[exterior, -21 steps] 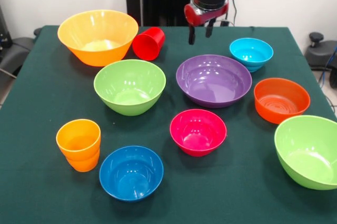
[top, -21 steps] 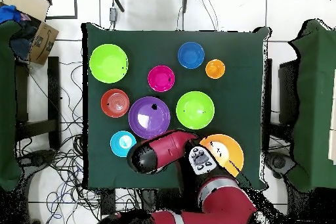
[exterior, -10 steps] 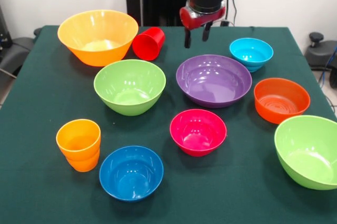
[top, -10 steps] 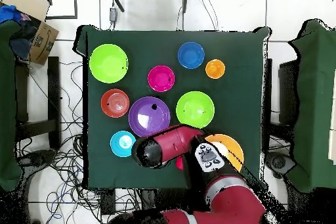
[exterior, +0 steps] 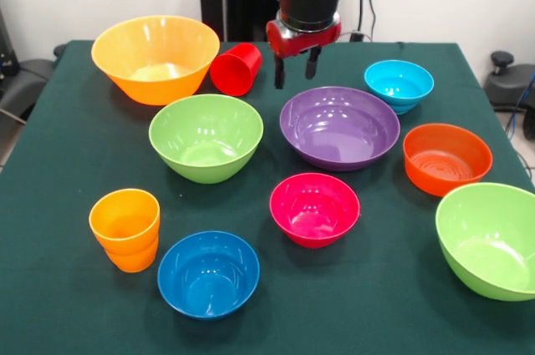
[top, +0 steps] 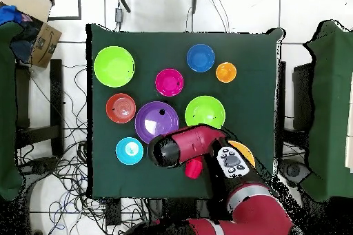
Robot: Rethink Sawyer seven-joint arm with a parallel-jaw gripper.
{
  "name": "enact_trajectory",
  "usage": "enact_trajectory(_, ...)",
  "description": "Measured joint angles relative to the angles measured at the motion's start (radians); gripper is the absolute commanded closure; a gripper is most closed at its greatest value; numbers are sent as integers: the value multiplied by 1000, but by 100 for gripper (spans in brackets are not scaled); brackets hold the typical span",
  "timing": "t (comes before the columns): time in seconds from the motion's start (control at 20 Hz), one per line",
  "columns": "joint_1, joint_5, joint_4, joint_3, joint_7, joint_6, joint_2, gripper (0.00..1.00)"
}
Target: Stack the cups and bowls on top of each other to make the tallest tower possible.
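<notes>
End effector (exterior: 296, 68) open and empty, fingers pointing down, hanging above the table (exterior: 67, 163) just beside the red cup (exterior: 236, 68), to its right in the front view. Cup tipped on its side (mouth toward the front), long axis roughly level, touching the yellow-orange bowl.

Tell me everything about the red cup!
The red cup is smooth, shiny plastic with no handle. It lies tipped on its side on the green tablecloth, open mouth facing the front. It sits right beside the big yellow-orange bowl, seemingly touching it. The gripper hangs open just to its right, not touching it.
</notes>
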Motion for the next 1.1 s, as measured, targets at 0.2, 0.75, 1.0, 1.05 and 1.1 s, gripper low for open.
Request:
enact_trajectory(0.2,1,-8,-9,-15,0,0,2,0)
enact_trajectory(0.75,8,-64,-10,-126,0,0,3,0)
enact_trajectory(1.0,8,-79,-10,-157,0,0,4,0)
enact_trajectory(1.05,8,-83,-10,-166,0,0,7,0)
enact_trajectory(1.1,8,-84,-10,-169,0,0,10,0)
